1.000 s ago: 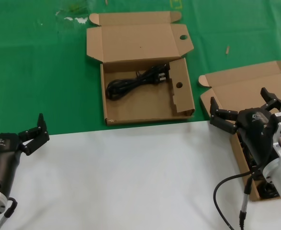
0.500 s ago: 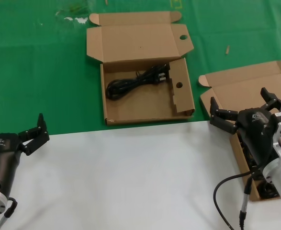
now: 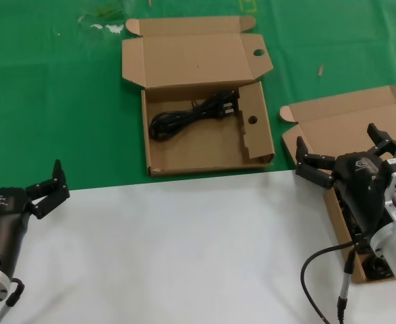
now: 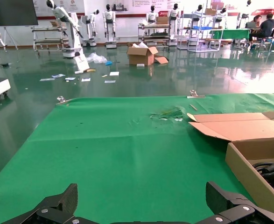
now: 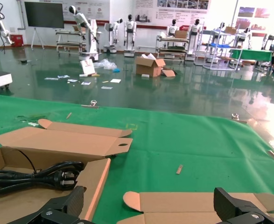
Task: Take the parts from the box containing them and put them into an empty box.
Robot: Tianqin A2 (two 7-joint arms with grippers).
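Note:
The wide cardboard box with round holes (image 3: 251, 142) lies open at the middle of the green mat; one black coiled cable (image 3: 191, 116) lies inside it. The plain-lidded box (image 3: 339, 121) lies open at the right, and my right arm hides most of its inside; dark cables (image 3: 378, 267) show at its near end. My right gripper (image 3: 343, 150) is open and empty above that box. My left gripper (image 3: 49, 187) is open and empty at the far left, at the mat's front edge. The right wrist view shows the holed box (image 5: 62, 140), its cable (image 5: 43, 176) and the plain lid (image 5: 197, 205).
A white surface (image 3: 184, 256) covers the front of the table, and the green mat (image 3: 49, 81) covers the back. A small scrap (image 3: 320, 69) lies on the mat at the right. The left wrist view shows the holed box (image 4: 249, 135) beside bare mat.

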